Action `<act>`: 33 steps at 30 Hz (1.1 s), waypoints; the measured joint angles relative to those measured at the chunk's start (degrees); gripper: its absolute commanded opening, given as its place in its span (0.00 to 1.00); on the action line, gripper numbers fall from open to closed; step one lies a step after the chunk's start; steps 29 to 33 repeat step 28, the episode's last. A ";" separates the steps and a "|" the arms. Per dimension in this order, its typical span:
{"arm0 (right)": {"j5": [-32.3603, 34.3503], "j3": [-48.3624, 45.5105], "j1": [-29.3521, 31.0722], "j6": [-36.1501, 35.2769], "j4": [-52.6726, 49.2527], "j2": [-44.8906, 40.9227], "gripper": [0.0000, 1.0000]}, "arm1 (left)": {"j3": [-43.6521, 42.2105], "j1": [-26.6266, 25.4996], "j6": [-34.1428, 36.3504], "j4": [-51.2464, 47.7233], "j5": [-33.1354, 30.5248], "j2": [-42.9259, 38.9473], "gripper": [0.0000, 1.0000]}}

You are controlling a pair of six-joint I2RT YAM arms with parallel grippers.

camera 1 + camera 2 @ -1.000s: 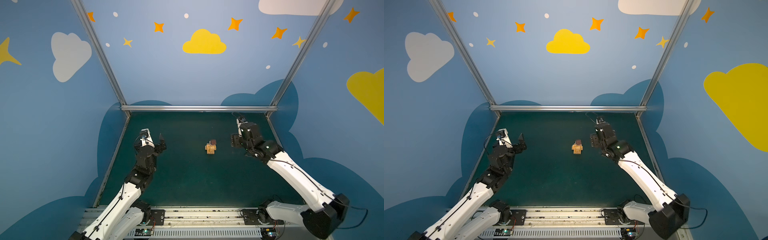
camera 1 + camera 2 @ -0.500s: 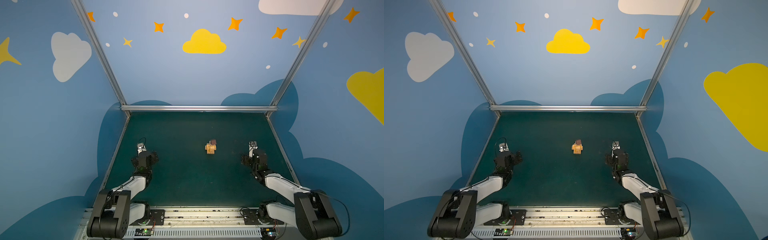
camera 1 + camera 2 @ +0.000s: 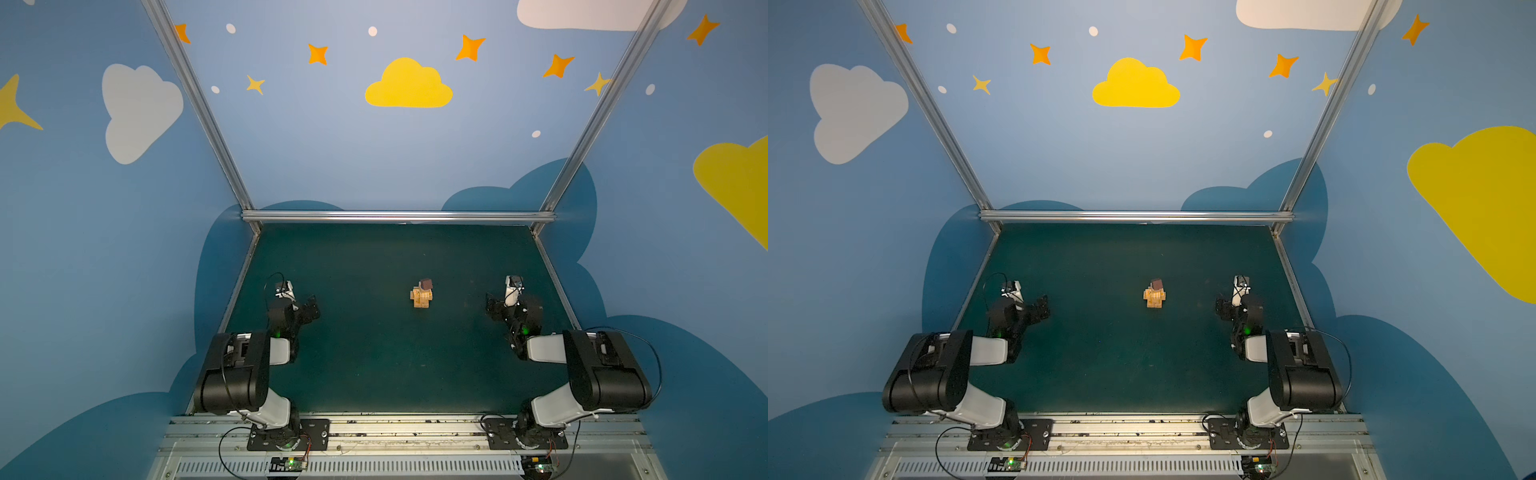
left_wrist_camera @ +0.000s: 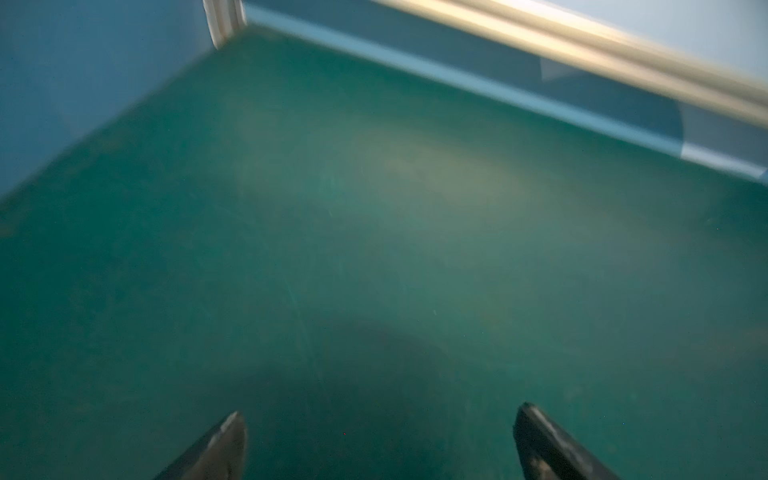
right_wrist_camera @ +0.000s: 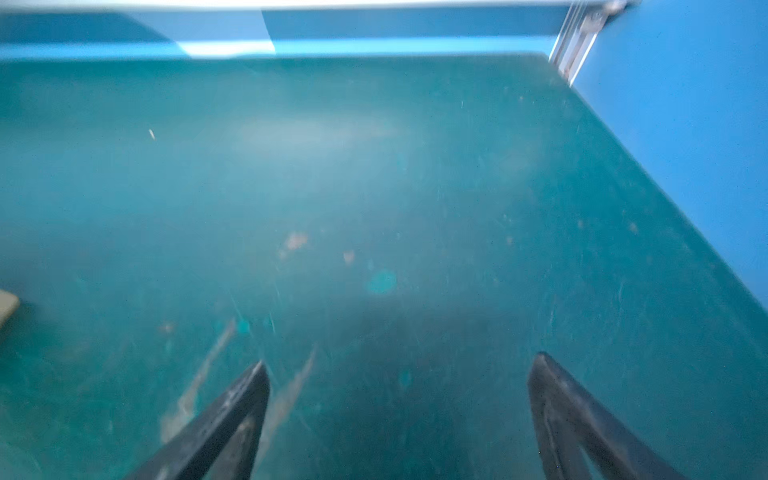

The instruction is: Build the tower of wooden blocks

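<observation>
One wood block tower [image 3: 421, 296] — left pincer [image 4: 382, 409], right pincer [image 5: 400, 359] (both agape).

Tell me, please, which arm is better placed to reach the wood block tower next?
Right, probably: the right gripper, open and empty, sits nearer the wood block tower than the left gripper, equally open.

The wood block tower [image 3: 421, 296], tan crosswise bars topped by a reddish-brown cube [image 3: 426, 284], stands mid-table.

The block tower [image 3: 422, 296] stands in the middle of the mat [image 3: 374, 365]. Open mat lies between it and my left gripper [image 3: 311, 308] and right gripper [image 3: 493, 306]. Blue walls [image 3: 124, 257] close three sides.
</observation>
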 measured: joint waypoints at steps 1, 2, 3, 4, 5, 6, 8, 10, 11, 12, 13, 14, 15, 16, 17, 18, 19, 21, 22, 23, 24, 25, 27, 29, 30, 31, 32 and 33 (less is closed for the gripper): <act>0.13 0.31 0.00 0.26 -0.33 -0.11 0.91 | 0.83 -0.81 0.00 -0.22 -0.87 -0.02 1.00; 0.33 0.48 0.00 0.46 -0.28 -0.11 0.91 | 1.73 -1.38 0.00 -0.26 -1.44 -0.04 1.00; 0.50 0.52 0.00 0.61 0.00 -0.11 0.91 | 2.27 -1.60 0.00 -0.17 -1.88 -0.11 1.00; 0.59 0.55 0.00 0.70 0.13 -0.11 0.91 | 2.78 -1.66 0.00 -0.11 -2.45 -0.20 1.00; 0.68 0.59 0.00 0.72 -0.11 -0.15 0.91 | 3.02 -1.66 0.00 -0.09 -2.91 -0.24 1.00; 0.76 0.61 0.00 0.85 -0.17 -0.15 0.91 | 3.06 -1.66 0.00 -0.07 -3.37 -0.24 1.00; 0.98 0.63 0.00 1.09 -0.15 -0.15 0.91 | 3.06 -1.66 0.00 -0.31 -3.91 -0.24 1.00; 1.03 0.63 0.00 1.29 -0.20 -0.15 0.91 | 3.06 -1.66 0.00 -0.42 -4.15 -0.24 1.00; 1.05 0.63 0.00 1.40 -0.20 -0.15 0.91 | 3.06 -1.68 0.00 -0.48 -4.28 -0.24 1.00; 1.07 0.63 0.00 1.46 -0.22 -0.15 0.91 | 3.06 -1.68 0.00 -0.52 -4.37 -0.24 1.00; 1.09 0.63 0.00 1.51 -0.22 -0.15 0.91 | 3.06 -1.68 0.00 -0.52 -4.48 -0.24 1.00; 1.11 0.63 0.00 1.51 -0.20 -0.15 0.91 | 3.06 -1.70 0.00 -0.52 -4.59 -0.24 1.00; 1.14 0.63 0.00 1.51 -0.20 -0.15 0.90 | 3.06 -1.70 0.00 -0.52 -4.68 -0.24 1.00; 1.14 0.63 0.00 1.51 -0.22 -0.15 0.91 | 3.06 -1.70 0.00 -0.52 -4.76 -0.24 1.00; 1.16 0.63 0.00 1.51 -0.22 -0.15 0.91 | 3.06 -1.70 0.00 -0.52 -4.81 -0.24 1.00; 1.16 0.63 0.00 1.53 -0.22 -0.15 0.91 | 3.06 -1.70 0.00 -0.52 -4.83 -0.24 1.00; 1.16 0.63 0.00 1.53 -0.22 -0.15 0.91 | 3.06 -1.70 0.00 -0.52 -4.87 -0.24 1.00; 1.16 0.63 0.00 1.53 -0.22 -0.15 0.91 | 3.06 -1.73 0.00 -0.55 -5.01 -0.24 1.00; 1.16 0.63 0.00 1.53 -0.22 -0.15 0.91 | 3.06 -1.73 0.00 -0.59 -5.03 -0.24 1.00; 1.16 0.63 0.00 1.53 -0.22 -0.15 0.91 | 3.06 -1.73 0.00 -0.61 -5.03 -0.24 1.00; 1.16 0.63 0.00 1.53 -0.22 -0.15 0.91 | 3.06 -1.77 0.00 -0.63 -5.07 -0.24 1.00; 1.16 0.63 0.00 1.53 -0.22 -0.15 0.91 | 3.06 -1.79 0.00 -0.68 -5.07 -0.24 1.00; 1.18 0.63 0.00 1.53 -0.22 -0.15 0.91 | 3.06 -1.81 0.00 -0.72 -5.11 -0.24 1.00; 1.16 0.63 0.00 1.53 -0.22 -0.15 0.91 | 3.06 -1.81 0.00 -0.72 -5.14 -0.24 1.00; 1.16 0.63 0.00 1.53 -0.22 -0.15 0.91 | 3.06 -1.81 0.00 -0.72 -5.14 -0.24 1.00; 1.16 0.63 0.00 1.53 -0.22 -0.15 0.91 | 3.06 -1.81 0.00 -0.72 -5.14 -0.24 1.00; 1.16 0.63 0.00 1.53 -0.22 -0.15 0.91 | 3.06 -1.81 0.00 -0.72 -5.14 -0.24 1.00; 1.16 0.63 0.00 1.53 -0.22 -0.15 0.91 | 3.06 -1.81 0.00 -0.72 -5.14 -0.24 1.00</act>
